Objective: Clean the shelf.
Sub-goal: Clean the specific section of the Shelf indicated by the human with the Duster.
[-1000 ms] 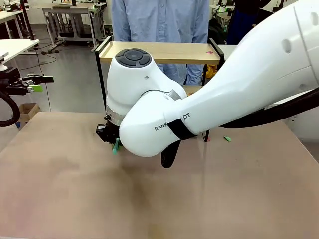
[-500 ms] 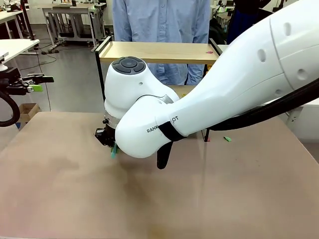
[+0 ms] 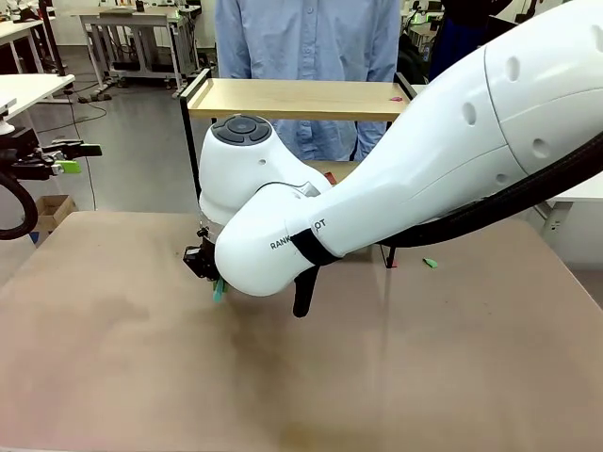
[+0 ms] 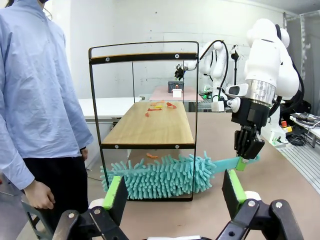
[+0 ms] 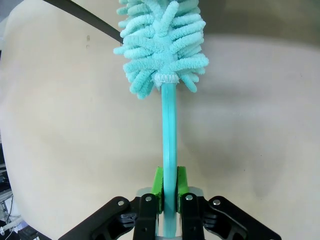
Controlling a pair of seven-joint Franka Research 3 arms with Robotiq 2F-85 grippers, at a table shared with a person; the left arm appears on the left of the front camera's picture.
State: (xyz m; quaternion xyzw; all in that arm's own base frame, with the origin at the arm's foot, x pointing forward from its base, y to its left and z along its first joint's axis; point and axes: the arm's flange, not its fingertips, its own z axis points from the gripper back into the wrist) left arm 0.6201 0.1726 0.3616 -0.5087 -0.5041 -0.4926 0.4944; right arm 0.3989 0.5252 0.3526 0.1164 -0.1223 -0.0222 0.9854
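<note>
Right tool [image 5: 169, 190] sank, clamping duster [image 5: 162, 45].

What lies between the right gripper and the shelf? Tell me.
The teal duster, held by the right gripper, its head under the shelf; left wrist view.

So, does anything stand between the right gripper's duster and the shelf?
Nothing visible. The right gripper is shut on the duster handle, and the head lies under the shelf, below its lower board and inside the frame. The orange scraps sit on top of that board, above the head.
</note>
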